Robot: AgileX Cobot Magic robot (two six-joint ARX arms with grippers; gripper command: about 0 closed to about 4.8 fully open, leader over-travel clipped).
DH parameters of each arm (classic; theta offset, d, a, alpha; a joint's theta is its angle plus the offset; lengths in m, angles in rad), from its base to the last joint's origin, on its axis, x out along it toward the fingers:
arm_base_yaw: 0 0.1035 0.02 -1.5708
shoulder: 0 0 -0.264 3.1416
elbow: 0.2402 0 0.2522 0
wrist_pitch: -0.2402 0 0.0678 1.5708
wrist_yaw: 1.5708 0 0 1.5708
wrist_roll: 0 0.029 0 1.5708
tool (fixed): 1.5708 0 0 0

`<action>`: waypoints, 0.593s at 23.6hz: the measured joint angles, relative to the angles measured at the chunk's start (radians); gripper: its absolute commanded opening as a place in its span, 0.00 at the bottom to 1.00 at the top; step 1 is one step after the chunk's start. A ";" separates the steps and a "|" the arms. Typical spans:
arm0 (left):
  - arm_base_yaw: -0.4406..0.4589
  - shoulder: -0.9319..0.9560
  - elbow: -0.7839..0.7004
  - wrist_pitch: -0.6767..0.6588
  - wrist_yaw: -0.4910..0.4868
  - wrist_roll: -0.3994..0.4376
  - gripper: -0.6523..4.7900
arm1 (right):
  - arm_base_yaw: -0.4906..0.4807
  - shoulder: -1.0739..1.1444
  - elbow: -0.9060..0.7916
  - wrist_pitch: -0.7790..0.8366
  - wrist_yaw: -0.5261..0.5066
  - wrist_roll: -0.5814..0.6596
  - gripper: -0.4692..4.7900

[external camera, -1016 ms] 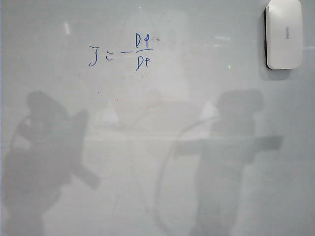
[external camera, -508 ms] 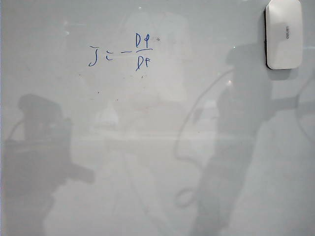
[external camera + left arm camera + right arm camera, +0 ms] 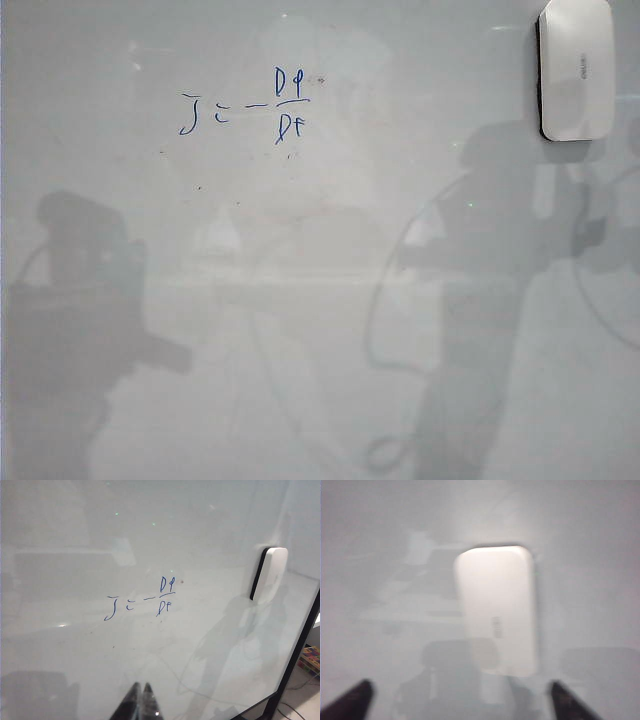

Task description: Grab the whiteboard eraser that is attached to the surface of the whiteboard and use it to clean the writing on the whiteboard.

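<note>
Where the exterior view starts at the left: only a grey arm shadow low on the whiteboard (image 3: 120,200), glossy, pale grey-white, filling the frame. Further right, upper left of centre: the writing (image 3: 245,108), thin blue marker, reading roughly as a J, two short dashes, a longer dash, then a fraction of D-like letters over D-like letters; exact letters not certain. Still intact. Right of centre: a second, taller arm shadow with a looping cable shadow. Top right corner: the whiteboard eraser (image 3: 576,68), white rounded block, dark edge along its left side, stuck flat on the board, upright. Tiny grey lettering on its face, too small to read.

Left wrist view: left gripper (image 3: 140,700) with fingertips pressed together, holding nothing, well short of the blue formula; eraser off toward the board's black frame (image 3: 295,655).

Right wrist view, blurred: right gripper (image 3: 462,700) with its two dark fingertips spread wide, empty, eraser ahead of and between them, not touched. Grey print on the eraser illegible here too.
</note>
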 measured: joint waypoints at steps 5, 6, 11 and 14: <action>0.000 0.000 0.000 0.000 0.000 0.000 0.11 | 0.094 0.074 -0.010 0.079 0.091 0.004 1.00; 0.000 0.000 0.000 -0.001 0.000 0.000 0.11 | 0.109 0.086 -0.011 0.099 0.132 0.007 1.00; 0.000 0.000 0.000 0.000 0.000 0.000 0.11 | 0.203 0.266 -0.010 0.309 0.362 -0.058 1.00; 0.000 0.000 0.000 0.000 0.000 0.000 0.11 | 0.216 0.357 -0.010 0.374 0.378 -0.083 1.00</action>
